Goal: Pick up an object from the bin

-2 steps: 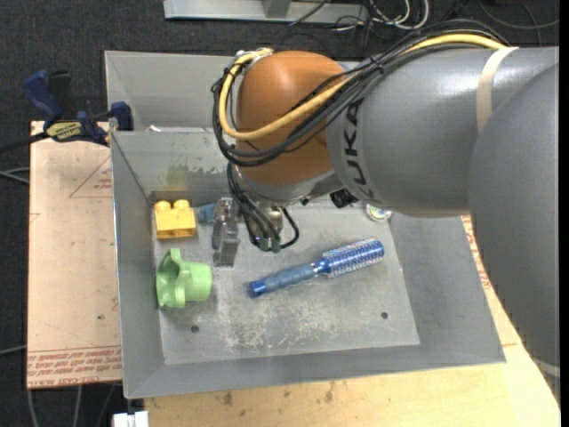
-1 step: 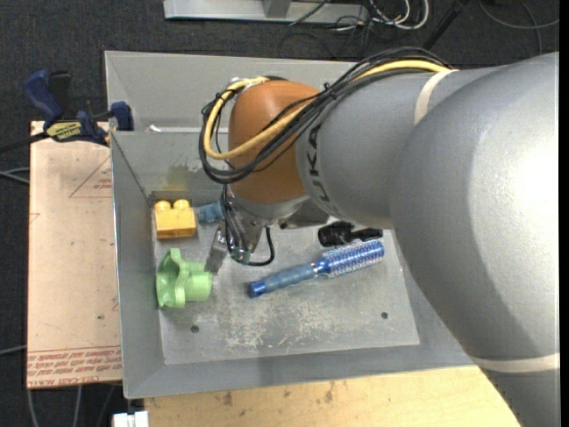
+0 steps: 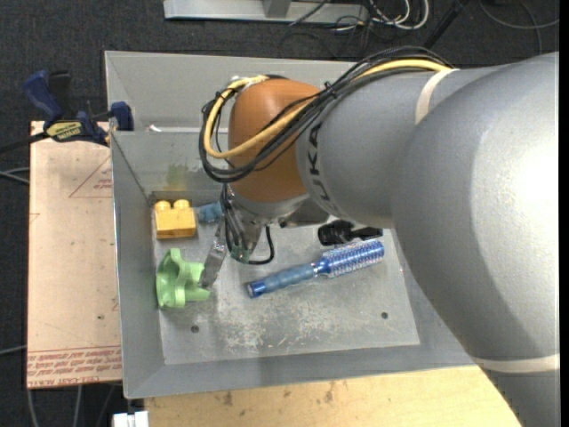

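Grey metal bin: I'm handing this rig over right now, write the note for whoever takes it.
Gripper: low in the grey metal bin's left half, at the right edge of the light green plastic toy piece; open or shut can't be told, nothing seen held.
Things: yellow plastic toy brick just behind the green piece; blue bristled hairbrush across the middle; small black object behind it.
Done: nothing picked yet.
Left: grasp one thing, probably the green piece, and lift it out.
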You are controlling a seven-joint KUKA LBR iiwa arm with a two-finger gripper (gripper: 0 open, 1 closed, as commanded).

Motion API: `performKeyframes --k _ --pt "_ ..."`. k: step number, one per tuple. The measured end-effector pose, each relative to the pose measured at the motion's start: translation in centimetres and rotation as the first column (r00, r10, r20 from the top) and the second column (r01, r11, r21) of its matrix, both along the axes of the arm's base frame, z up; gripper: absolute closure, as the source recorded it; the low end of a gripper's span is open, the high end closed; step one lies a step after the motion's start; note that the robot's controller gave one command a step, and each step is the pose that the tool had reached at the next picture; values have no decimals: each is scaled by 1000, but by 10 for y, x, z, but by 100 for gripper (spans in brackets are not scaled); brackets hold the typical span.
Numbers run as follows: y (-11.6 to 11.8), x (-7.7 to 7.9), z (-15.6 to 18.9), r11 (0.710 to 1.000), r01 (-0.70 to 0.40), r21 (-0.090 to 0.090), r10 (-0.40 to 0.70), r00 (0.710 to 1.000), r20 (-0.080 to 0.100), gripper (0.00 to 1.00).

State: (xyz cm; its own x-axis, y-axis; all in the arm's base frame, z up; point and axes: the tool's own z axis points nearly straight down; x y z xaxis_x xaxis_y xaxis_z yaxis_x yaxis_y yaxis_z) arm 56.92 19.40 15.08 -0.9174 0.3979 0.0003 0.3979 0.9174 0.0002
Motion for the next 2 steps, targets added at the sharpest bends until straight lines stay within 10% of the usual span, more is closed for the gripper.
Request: performKeyframes --k 1,2 --pt "47 -10 -86 1000 25 -1 -25 1000 -7 0" --pt "44 -7 -81 1000 28 -1 -28 1000 1 100"
